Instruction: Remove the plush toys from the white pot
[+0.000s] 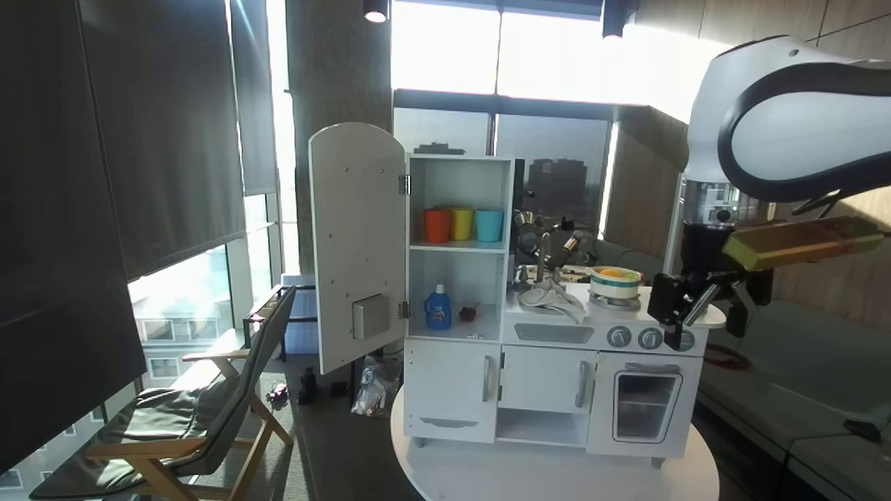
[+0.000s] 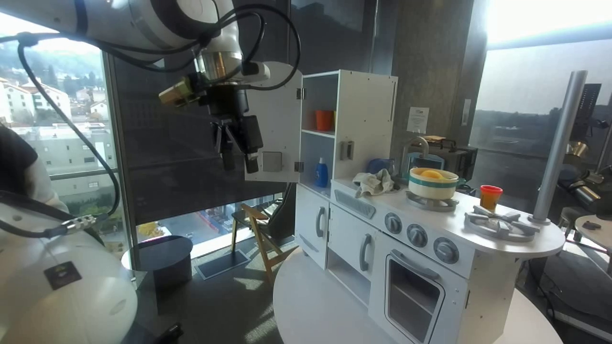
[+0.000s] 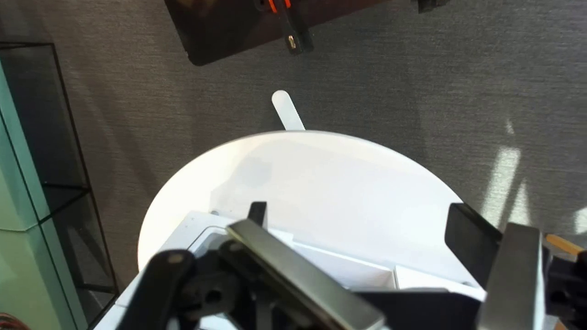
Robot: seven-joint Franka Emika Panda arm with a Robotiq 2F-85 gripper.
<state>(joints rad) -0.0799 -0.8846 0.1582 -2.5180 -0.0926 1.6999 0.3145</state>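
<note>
The white pot (image 1: 614, 287) has a teal band and stands on a burner of the white toy kitchen in both exterior views (image 2: 432, 191). An orange-yellow plush toy (image 2: 432, 174) shows above its rim, also in an exterior view (image 1: 612, 272). Any other plush toys inside are hidden by the pot's wall or too small to make out. My gripper (image 1: 703, 332) hangs in the air in front of the kitchen, apart from the pot, fingers pointing down. It is open and empty in the exterior view (image 2: 240, 165) and wrist view (image 3: 358, 214). The pot is out of the wrist view.
The toy kitchen (image 2: 468, 265) stands on a round white table (image 3: 330, 178). A grey cloth (image 2: 375, 182), a faucet, a red-lidded tub (image 2: 490, 197) and a metal post (image 2: 559, 148) are around the pot. The cabinet door (image 1: 358, 243) stands open; shelves hold cups and a blue bottle (image 1: 438, 309).
</note>
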